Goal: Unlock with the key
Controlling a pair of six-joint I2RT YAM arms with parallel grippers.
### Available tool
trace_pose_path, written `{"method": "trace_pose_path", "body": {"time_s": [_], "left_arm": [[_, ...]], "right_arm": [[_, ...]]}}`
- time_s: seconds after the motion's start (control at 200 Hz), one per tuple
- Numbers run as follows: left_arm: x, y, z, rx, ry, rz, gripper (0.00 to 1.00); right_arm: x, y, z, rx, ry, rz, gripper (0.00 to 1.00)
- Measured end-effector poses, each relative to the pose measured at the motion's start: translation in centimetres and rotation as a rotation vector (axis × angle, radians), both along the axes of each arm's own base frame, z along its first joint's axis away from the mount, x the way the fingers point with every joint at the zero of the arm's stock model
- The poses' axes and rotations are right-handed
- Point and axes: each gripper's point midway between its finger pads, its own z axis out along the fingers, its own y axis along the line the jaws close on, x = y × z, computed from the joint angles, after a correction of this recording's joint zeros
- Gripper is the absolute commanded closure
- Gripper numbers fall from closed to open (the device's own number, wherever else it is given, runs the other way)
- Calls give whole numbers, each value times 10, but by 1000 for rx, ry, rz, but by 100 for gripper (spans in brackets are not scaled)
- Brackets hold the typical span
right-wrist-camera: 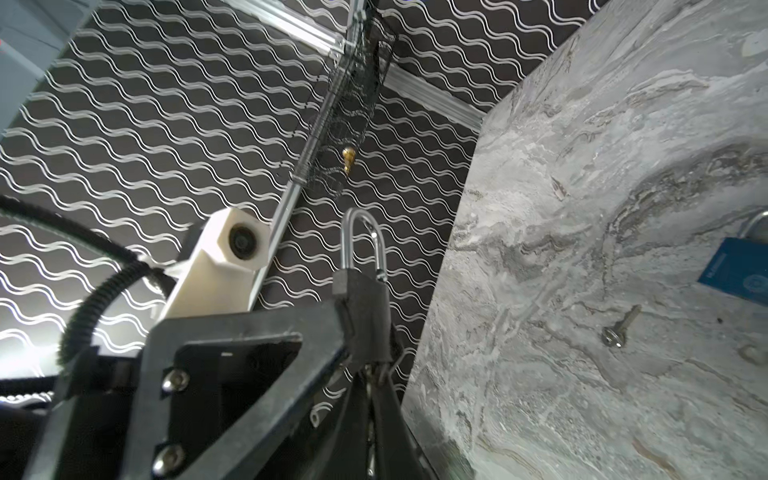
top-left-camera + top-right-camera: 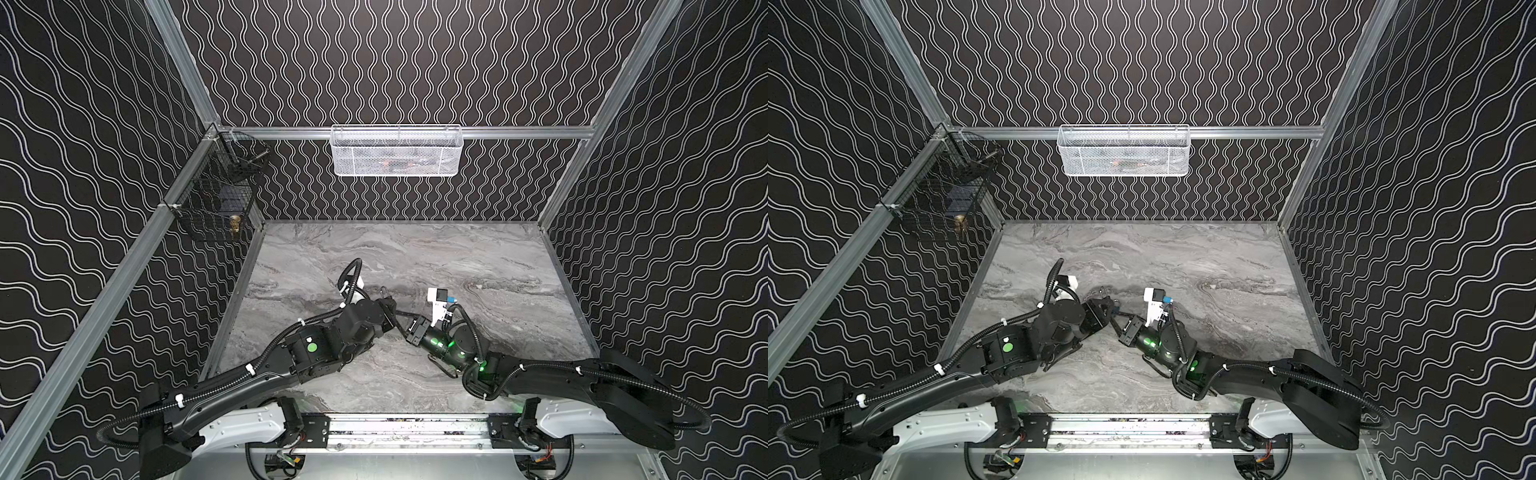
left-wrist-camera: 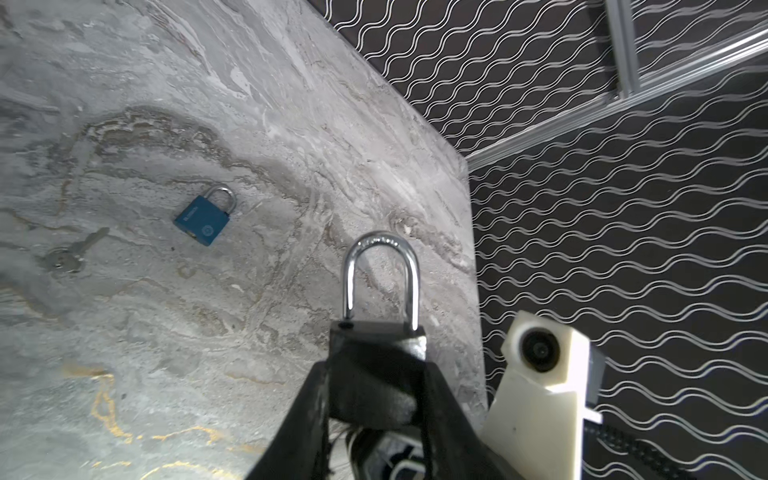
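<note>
L end effector [image 3: 374, 390] pinches black padlock [image 3: 376, 334]; R end effector [image 1: 374, 382] pressed together at its base: prob. key-turn step; next needs wrist twist

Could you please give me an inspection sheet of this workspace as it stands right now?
Surface: grey marbled table, no spills seen.
Job's things: black padlock clamped by its body, shackle pointing away from the fingers; whether it is latched cannot be told.
Clutter: blue padlock and loose key lying apart on the table.
Grippers: left gripper shut on the black padlock; right gripper shut just under it, what it pinches is hidden.
Cables: black conduit runs along each arm, none seen snagged.
Surroundings: white mesh basket on the back rail; black wire basket in the left corner.
</note>
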Motion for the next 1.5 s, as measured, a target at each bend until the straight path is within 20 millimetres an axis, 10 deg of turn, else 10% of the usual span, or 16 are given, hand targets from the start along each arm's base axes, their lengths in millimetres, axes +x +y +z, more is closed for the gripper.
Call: {"method": "trace_pose_path", "body": {"time_s": [0.711,1.221,1.497], "left_arm": [[2,20,8,254,-81,-68,100],[-19,58,-57,543,-273,-268,100],[-17,44,-72,597,-411,-362,100]], "right_arm": [[-20,-13,6,-207,-75,75,43],[13,-57,-14,-551,57,46,26],[19,-45,-9,-702,64,152,23]]}}
